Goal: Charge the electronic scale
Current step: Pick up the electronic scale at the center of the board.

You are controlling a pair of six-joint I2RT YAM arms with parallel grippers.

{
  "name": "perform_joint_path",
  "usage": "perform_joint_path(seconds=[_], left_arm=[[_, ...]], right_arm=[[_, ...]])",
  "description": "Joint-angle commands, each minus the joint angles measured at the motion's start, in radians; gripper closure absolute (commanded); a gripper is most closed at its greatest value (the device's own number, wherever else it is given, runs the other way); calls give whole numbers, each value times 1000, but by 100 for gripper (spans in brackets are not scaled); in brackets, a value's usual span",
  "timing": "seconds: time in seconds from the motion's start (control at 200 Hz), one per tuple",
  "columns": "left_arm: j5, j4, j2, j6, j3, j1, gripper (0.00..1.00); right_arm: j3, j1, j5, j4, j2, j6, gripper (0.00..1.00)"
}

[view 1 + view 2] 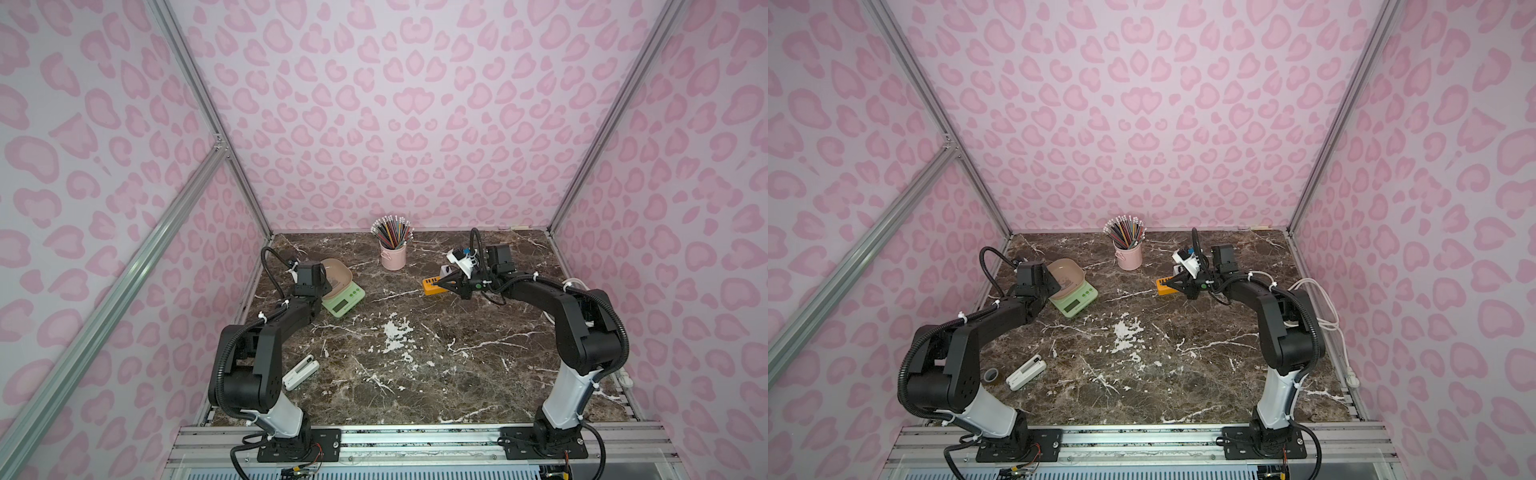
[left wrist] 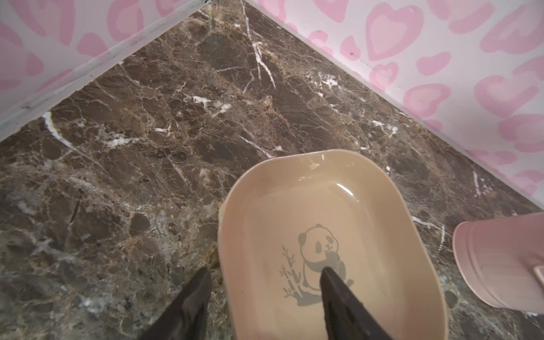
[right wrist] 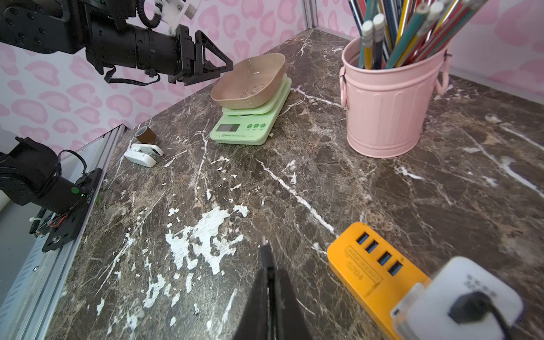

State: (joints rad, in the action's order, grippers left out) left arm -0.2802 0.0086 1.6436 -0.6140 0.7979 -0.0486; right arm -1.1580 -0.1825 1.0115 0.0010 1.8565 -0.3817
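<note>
**Electronic scale** (image 1: 345, 300): pale green, with a beige panda tray (image 2: 368, 206) on top. It stands at the far left of the marble tabletop (image 1: 436, 374), left of the pink pencil bucket (image 1: 393, 255).

**Left end effector** (image 2: 265, 272): jaws apart and empty, one finger over the tray and the other outside its rim.

**Right end effector** (image 3: 269, 275): closed on a black cable plug (image 3: 265, 250). It is just beside the orange power strip (image 3: 374, 265) and well apart from the scale.

Dark brown marble tabletop (image 1: 415, 374) with white veins. On it stand a green scale (image 1: 343, 298), a pink pencil bucket (image 1: 393, 257) and an orange power strip (image 1: 432, 286). A white gadget (image 1: 301, 372) and a tape roll (image 1: 990, 376) lie nearer the front.
</note>
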Motion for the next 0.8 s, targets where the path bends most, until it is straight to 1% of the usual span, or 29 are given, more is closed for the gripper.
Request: perform_joint_path(seconds=[0.0, 0.125, 0.24, 0.29, 0.34, 0.355, 0.435, 0.545, 0.69, 0.795], left_arm=[[-2, 18, 26, -26, 4, 3, 42], [11, 34, 61, -27, 9, 6, 47], [26, 46, 77, -28, 15, 6, 56], [30, 47, 76, -28, 15, 7, 58], [38, 55, 70, -23, 11, 7, 61], [40, 57, 69, -22, 9, 6, 66], [49, 68, 52, -16, -3, 6, 80], [85, 85, 26, -12, -23, 6, 95], [139, 132, -18, 8, -50, 6, 96], [226, 177, -57, 51, -64, 3, 96]], right_arm=[[-18, -1, 6, 2, 3, -7, 100], [-17, 0, 5, 2, 3, -5, 100], [-22, -2, 2, 2, 5, 5, 100], [-22, 0, 4, 7, 6, 15, 100], [-17, -1, 7, 22, 8, 30, 100], [-16, -1, 8, 27, 8, 36, 100], [-9, -2, 2, 61, 11, 81, 100], [5, -5, -3, 113, 14, 153, 100], [2, -27, -21, 119, 24, 186, 100], [-7, -39, -25, 118, 29, 215, 100]])
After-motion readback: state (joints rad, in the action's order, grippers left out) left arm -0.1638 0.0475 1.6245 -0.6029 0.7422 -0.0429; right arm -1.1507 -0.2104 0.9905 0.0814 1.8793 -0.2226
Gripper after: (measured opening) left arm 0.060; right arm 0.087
